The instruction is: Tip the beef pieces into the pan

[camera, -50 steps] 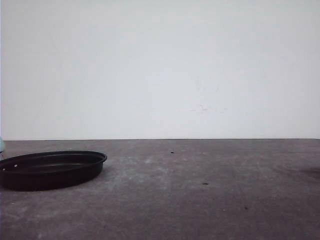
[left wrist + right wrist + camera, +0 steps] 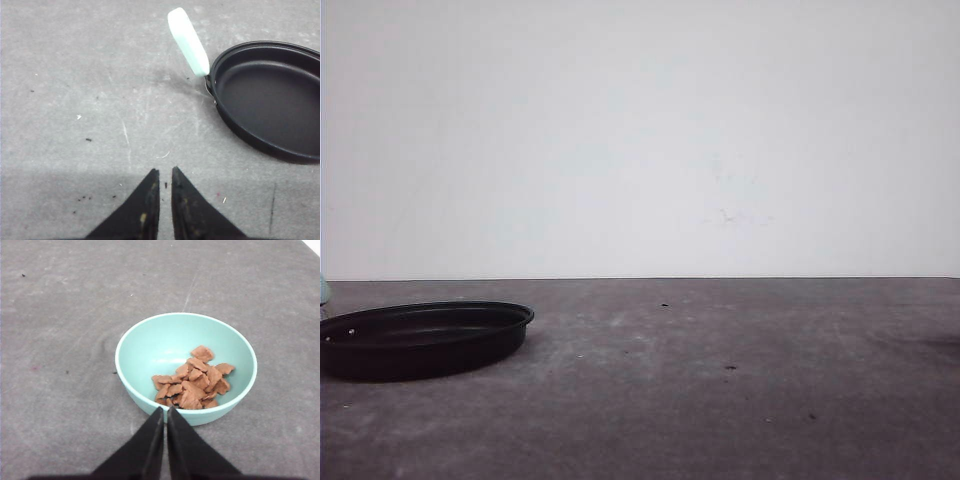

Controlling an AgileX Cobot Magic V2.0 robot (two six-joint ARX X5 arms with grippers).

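The beef pieces (image 2: 192,381) sit in a teal bowl (image 2: 150,347) on the counter (image 2: 60,315). The black pan (image 2: 270,95) is empty. Both grippers' jaws are nearly closed, holding nothing: left gripper (image 2: 165,176), right gripper (image 2: 165,412).

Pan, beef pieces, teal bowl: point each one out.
pan (image 2: 270,107): left wrist view, on its bare black floor.
beef pieces (image 2: 192,380): right wrist view, on the middle of the heap.
teal bowl (image 2: 150,347): right wrist view, on its bare inner wall.

Black pan (image 2: 425,338) empty; beef pieces (image 2: 192,378) heaped.
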